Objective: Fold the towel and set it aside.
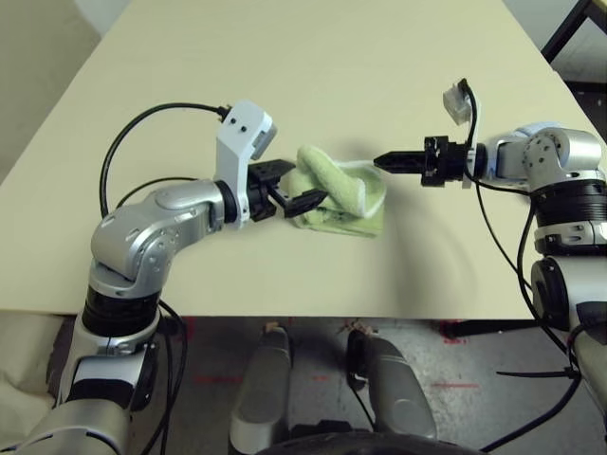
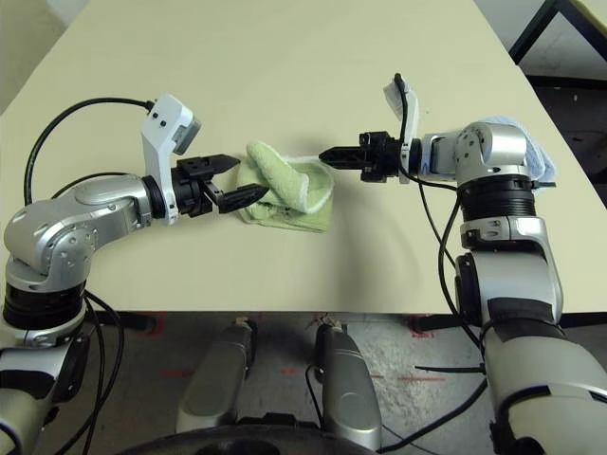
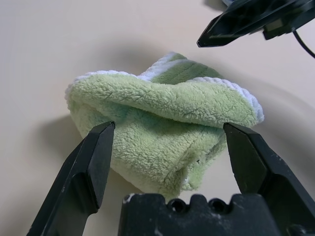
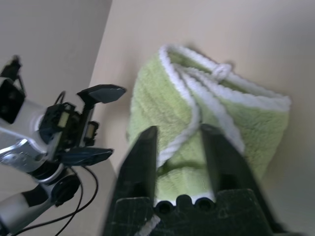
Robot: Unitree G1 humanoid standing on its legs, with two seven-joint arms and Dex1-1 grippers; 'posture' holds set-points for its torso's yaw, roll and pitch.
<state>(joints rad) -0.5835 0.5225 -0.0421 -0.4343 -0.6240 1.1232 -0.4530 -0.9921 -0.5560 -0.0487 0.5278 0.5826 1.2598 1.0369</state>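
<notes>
Green terry towel (image 1: 341, 194) lying bunched and roughly folded near the middle of the desk (image 1: 313, 66), well in from every edge, white stitched edging showing along its folds.

Going left to right: left gripper (image 1: 302, 188) at the towel's left side, fingers (image 3: 91, 162) spread wide to either side of the bundle, closed on nothing. Towel between the two arms, resting on the desk, lifted by neither. Right gripper (image 1: 385, 160) just beside the towel's right edge, fingers narrow but parted, nothing pinched between them, tips level with the white edging.

Judged step: fold made, cloth let go, bundle not yet neat and not yet set aside. Next move likely calls for closing the wide left fingers on the thick folded side without dragging the layers open, then carrying the bundle toward a desk edge. Risk: loose upper fold springing back.
</notes>
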